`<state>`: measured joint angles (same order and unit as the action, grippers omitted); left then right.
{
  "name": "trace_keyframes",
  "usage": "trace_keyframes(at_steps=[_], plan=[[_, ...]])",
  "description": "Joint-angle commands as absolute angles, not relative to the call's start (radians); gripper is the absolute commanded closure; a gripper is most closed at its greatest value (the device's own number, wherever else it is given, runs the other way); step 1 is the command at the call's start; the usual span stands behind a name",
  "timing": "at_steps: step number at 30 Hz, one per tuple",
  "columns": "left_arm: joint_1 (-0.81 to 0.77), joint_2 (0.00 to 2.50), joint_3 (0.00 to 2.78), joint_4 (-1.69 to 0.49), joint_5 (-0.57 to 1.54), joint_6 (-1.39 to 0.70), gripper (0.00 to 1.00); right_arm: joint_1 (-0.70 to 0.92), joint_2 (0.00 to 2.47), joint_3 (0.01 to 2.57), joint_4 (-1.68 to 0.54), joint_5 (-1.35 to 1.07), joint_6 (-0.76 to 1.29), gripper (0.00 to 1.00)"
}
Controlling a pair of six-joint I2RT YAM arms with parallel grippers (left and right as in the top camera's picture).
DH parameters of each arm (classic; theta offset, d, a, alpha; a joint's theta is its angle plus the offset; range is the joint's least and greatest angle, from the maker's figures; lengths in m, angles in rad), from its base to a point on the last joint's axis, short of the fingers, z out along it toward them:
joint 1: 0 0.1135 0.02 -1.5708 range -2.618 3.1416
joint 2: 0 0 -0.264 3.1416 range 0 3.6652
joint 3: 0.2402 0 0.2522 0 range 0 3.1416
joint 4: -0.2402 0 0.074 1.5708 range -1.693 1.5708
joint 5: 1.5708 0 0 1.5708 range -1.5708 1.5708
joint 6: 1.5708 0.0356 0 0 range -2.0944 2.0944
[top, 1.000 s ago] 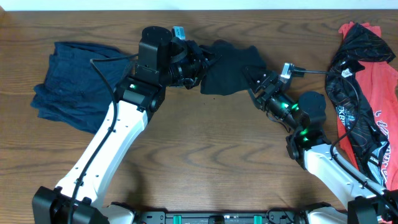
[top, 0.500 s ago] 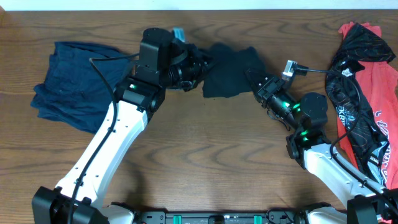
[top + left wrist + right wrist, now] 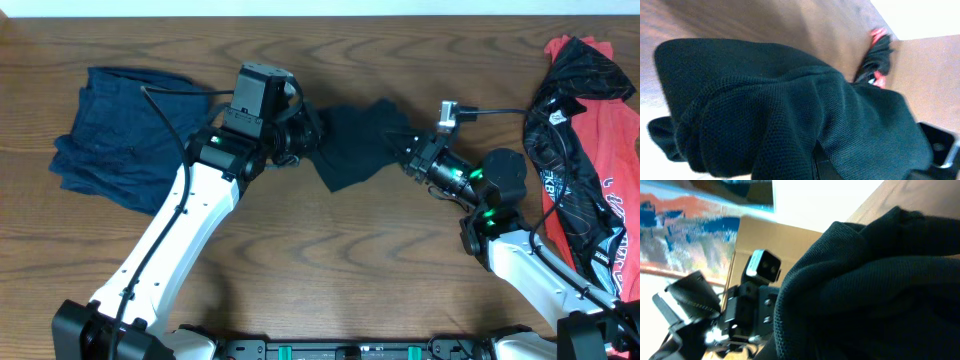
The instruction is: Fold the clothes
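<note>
- On the brown wooden table (image 3: 330, 270) I see a black mesh garment (image 3: 352, 148)
- My left gripper (image 3: 306, 138) pinches its left edge
- My right gripper (image 3: 411, 160) pinches its right edge

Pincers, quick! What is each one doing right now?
Left pincer: shut, holding the black cloth.
Right pincer: shut, holding the same black cloth.

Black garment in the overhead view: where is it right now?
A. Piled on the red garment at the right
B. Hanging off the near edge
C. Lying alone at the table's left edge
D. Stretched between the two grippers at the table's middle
D: the black garment spans from the left gripper to the right gripper, both bunched into its ends, apart from the blue garment and the red-and-black garment.
</note>
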<state>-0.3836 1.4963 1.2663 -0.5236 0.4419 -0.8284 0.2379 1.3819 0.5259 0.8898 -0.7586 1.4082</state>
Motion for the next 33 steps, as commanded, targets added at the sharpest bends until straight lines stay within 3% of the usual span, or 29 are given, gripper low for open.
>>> trace_keyframes(at_steps=[1,8,15,25,33], plan=[[-0.379,1.49,1.274,-0.57,0.38,-0.728,0.93,0.223,1.377,0.528,0.912,-0.873,1.462,0.9],[-0.379,1.491,1.274,-0.744,0.38,-0.659,0.51,0.172,1.376,0.53,0.961,-0.933,1.477,0.91],[-0.378,1.491,1.274,-0.765,0.381,-0.659,0.33,0.112,1.374,0.53,0.995,-1.012,1.507,0.91],[-0.368,1.525,1.274,-0.742,0.38,-0.666,0.31,0.102,1.375,0.53,1.001,-1.028,1.504,0.89],[-0.284,1.524,1.274,-0.725,0.381,-0.65,0.33,0.106,1.376,0.532,0.856,-0.906,1.349,0.88]])
